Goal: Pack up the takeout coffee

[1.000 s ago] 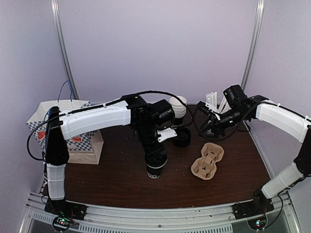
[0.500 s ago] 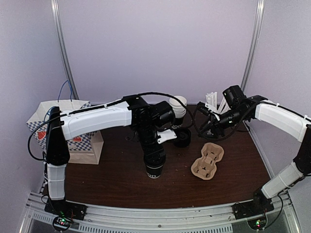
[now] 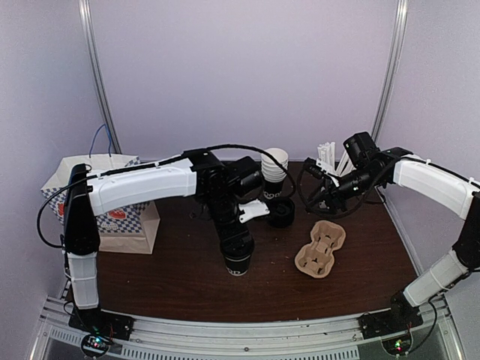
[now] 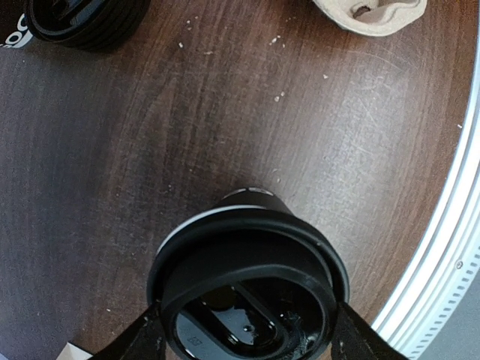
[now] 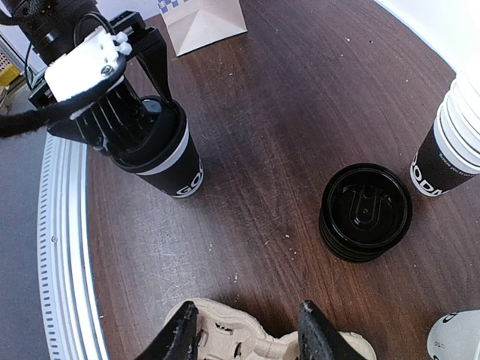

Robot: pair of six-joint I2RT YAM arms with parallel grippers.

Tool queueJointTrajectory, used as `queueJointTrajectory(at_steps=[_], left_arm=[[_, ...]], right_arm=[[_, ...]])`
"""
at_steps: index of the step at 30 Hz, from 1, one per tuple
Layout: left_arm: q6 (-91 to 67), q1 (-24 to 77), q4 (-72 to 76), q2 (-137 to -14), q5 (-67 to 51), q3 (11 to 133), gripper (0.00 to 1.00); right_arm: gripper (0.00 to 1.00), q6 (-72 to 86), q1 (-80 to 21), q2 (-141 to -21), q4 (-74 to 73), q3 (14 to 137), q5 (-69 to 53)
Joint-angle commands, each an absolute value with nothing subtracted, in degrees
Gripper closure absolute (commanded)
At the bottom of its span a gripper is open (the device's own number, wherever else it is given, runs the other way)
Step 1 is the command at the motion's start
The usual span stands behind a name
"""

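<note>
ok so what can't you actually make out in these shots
coffee cup: top view, left gripper covers its lid, print too small
paper bag: top view, left arm crosses its opening, inside hidden
cardboard carrier: right wrist view, mostly cut by bottom edge
cup stack: right wrist view, cut by right edge

Dark table [image 3: 172,277] carries a paper bag [image 3: 112,217] at nine o'clock, takeout coffee [image 3: 238,264] near six, lid stack [image 3: 282,212] centre, pulp carrier [image 3: 320,249] at four.
</note>
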State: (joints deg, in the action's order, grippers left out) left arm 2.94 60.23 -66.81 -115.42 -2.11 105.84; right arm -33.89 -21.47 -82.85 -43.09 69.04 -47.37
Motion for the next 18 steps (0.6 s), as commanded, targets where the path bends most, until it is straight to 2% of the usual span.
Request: queueJointTrajectory(at_steps=[1,8,12,15,18], left_arm=[[2.84,58.66,-61.47,-119.37,-6.75,99.72,0.3],[2.46,58.35,-60.43,-116.82,-6.1,99.18,0.29],[1.97,58.35,-60.41,-114.59,-6.07,99.2,0.29],[1.29,58.31,-59.98,-113.42,-6.59,98.08,0.29],[0.36,58.36,-58.01,-112.01,-6.63,95.57,0.29]], right_arm=[[0.54,-34.28,-21.49,-82.79,-43.63,68.81,-48.25],[0.54,-28.69,-21.51,-82.32,-41.01,68.72,-49.84],[0.54,-6.48,-21.5,-83.55,-26.01,64.89,-54.57],[0.55,14.58,-21.75,-87.49,-8.93,59.19,-59.13],[0.58,25.77,-22.44,-91.9,-0.27,57.39,-59.51]])
